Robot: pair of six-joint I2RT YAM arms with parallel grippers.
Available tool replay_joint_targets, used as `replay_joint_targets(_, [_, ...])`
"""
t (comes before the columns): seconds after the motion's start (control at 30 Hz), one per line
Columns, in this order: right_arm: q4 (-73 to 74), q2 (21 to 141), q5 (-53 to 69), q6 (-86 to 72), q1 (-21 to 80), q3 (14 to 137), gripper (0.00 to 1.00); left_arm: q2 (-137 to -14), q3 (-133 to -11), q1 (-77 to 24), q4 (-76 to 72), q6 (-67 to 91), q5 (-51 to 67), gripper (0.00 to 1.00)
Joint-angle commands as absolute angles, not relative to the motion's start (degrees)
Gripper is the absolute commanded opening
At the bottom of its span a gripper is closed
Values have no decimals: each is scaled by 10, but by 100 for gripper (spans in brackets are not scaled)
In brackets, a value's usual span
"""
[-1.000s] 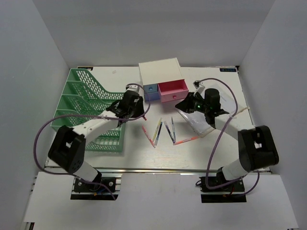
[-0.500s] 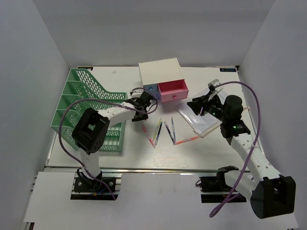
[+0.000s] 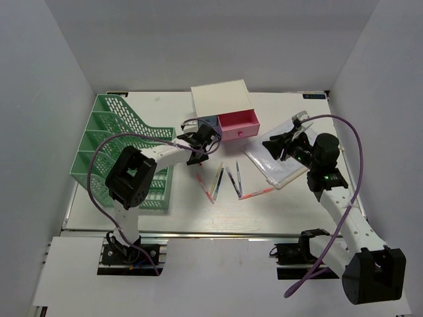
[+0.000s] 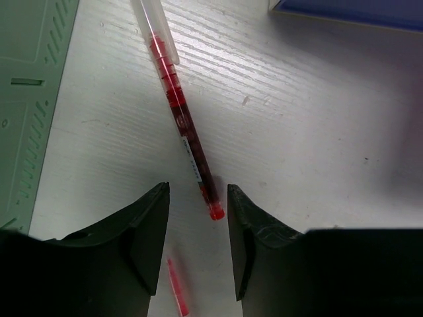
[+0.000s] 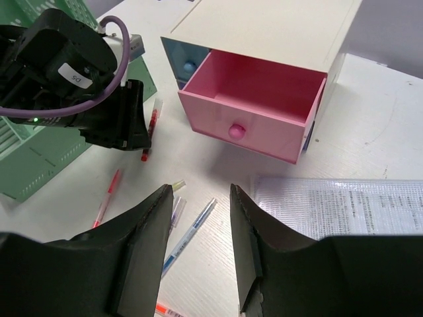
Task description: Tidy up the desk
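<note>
Left jaws: spread, empty, red pen (image 4: 185, 129) tip between them.
Right jaws: spread, empty, pink drawer (image 5: 254, 86) ahead.
Progress: early; pens (image 3: 216, 183) and papers (image 3: 274, 165) loose on tabletop (image 3: 198, 221).

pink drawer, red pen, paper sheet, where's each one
pink drawer (image 5: 258, 89): right wrist view, on its inside floor
red pen (image 4: 178, 109): left wrist view, on the middle of the barrel
paper sheet (image 5: 344, 208): right wrist view, on its printed face
</note>
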State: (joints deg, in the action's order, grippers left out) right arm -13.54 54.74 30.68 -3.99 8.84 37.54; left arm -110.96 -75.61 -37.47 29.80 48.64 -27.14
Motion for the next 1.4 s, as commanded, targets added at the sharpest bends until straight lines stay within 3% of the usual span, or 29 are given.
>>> replay_joint_targets(0.0, [-163,537,322,-40,78,363,46,-1116,-773,-374,294,514,-297,50])
replay_joint_targets(0.17, [-169,534,326,-42,64,359,46,-1155,-805,-374,309,526,-310,47])
replay_joint_targets(0.4, [-173,531,338,-48,51,356,45,-1134,-745,-367,286,529,-296,16])
replay_joint_targets(0.53, [-174,528,342,-48,45,353,45,-1111,-740,-367,281,508,-298,1])
replay_joint_targets(0.6, [-172,527,347,-40,41,354,46,-1087,-747,-374,273,477,-293,0])
replay_joint_targets(0.63, [-170,527,351,-35,39,355,47,-1077,-751,-374,276,470,-287,0])
replay_joint_targets(0.67, [-158,528,356,-30,36,357,58,-1066,-752,-374,279,466,-277,0])
replay_joint_targets(0.7, [-153,527,359,-26,34,359,62,-1037,-751,-374,282,459,-274,0])
replay_joint_targets(0.8, [-142,527,373,-11,26,365,67,-956,-733,-379,287,450,-269,0])
replay_joint_targets(0.83, [-141,528,383,-8,25,366,65,-934,-718,-379,287,446,-267,0])
replay_joint_targets(0.9, [-136,532,402,-4,20,368,44,-885,-703,-379,287,433,-258,0])
replay_joint_targets(0.93, [-135,532,421,-3,18,369,32,-837,-692,-379,290,430,-258,0])
replay_joint_targets(0.97, [-134,533,430,-3,18,370,10,-817,-687,-379,293,426,-259,0])
replay_joint_targets(1.0, [-132,533,439,17,12,371,2,-795,-683,-379,293,413,-258,0])
replay_joint_targets(1.07, [-130,534,456,26,10,370,0,-736,-663,-379,258,365,-246,0])
replay_joint_targets(1.17, [-130,537,464,38,6,369,0,-692,-620,-366,127,178,-120,0])
replay_joint_targets(1.37, [-122,534,477,68,-16,368,2,-785,-683,-366,45,-64,160,0])
